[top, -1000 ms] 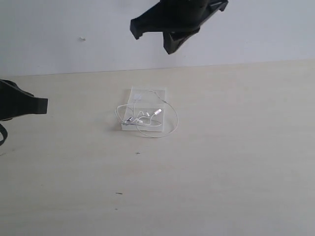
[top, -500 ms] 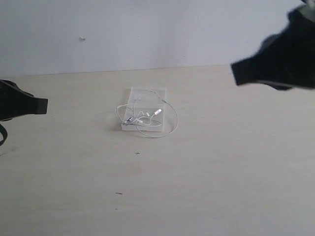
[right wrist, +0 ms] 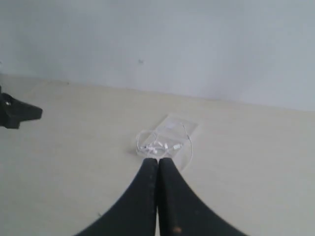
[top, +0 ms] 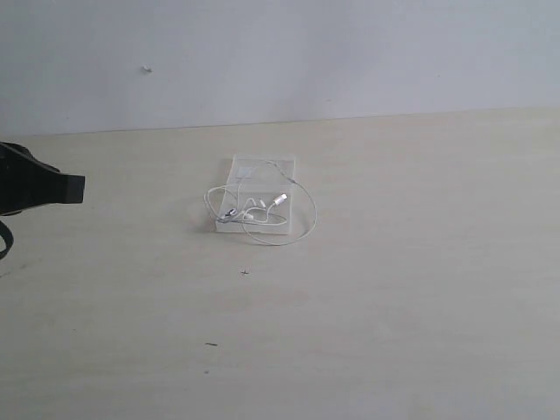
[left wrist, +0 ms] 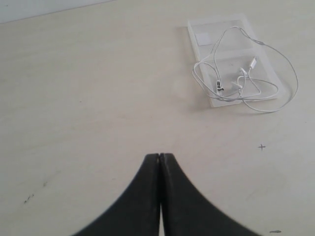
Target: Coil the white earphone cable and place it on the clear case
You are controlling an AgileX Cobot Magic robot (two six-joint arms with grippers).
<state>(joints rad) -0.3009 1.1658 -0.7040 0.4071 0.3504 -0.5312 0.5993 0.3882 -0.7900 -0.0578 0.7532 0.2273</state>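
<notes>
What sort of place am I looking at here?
Likely a robotics lab test bench: a pale table against a plain white wall, the black left gripper off to one side, and just a white earphone cable draped over a clear case.

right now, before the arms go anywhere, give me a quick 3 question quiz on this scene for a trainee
1. True or false: the left gripper holds the white earphone cable.
2. Where does the cable lie relative to the clear case? A) beside it, apart; B) on it, loops spilling onto the table; C) underneath it.
3. Fill in: the left gripper and the right gripper both have their jaws ____.
Key: 1 false; 2 B; 3 shut.
</notes>
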